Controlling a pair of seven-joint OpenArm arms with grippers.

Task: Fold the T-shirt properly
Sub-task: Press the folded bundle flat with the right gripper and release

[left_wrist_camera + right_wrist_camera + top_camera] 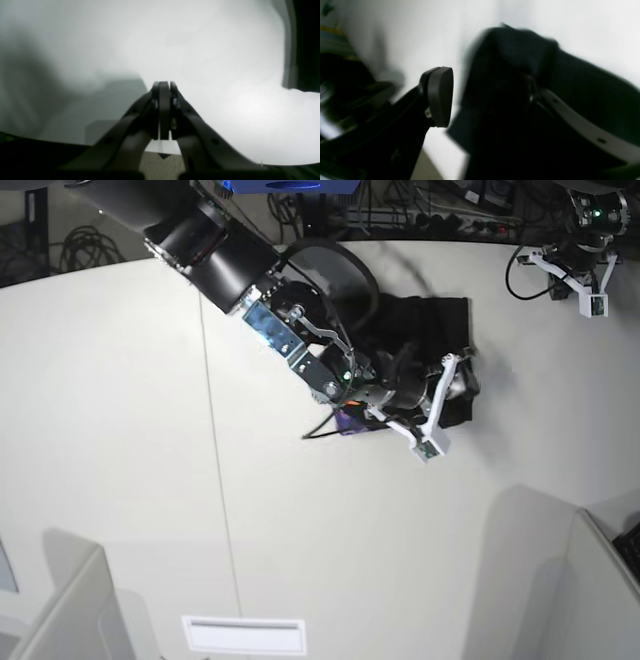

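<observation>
The black T-shirt (428, 320) lies folded in a compact shape on the white table (120, 430) at the back right; a bit of its purple print (350, 421) shows at the near left edge. My right gripper (442, 408) is open at the shirt's near right edge. In the right wrist view, black cloth (520, 50) covers one side of this gripper (487, 82), and the other pad (440, 96) is bare. My left gripper (597, 302) hangs at the far right corner, away from the shirt. In the left wrist view it (163, 85) is shut and empty above bare table.
Cables and gear (400, 210) crowd the table's back edge. Grey panels stand at the front left (70, 610) and front right (560, 580). A white slot plate (245, 635) lies at the front. A seam (215, 480) runs across the table.
</observation>
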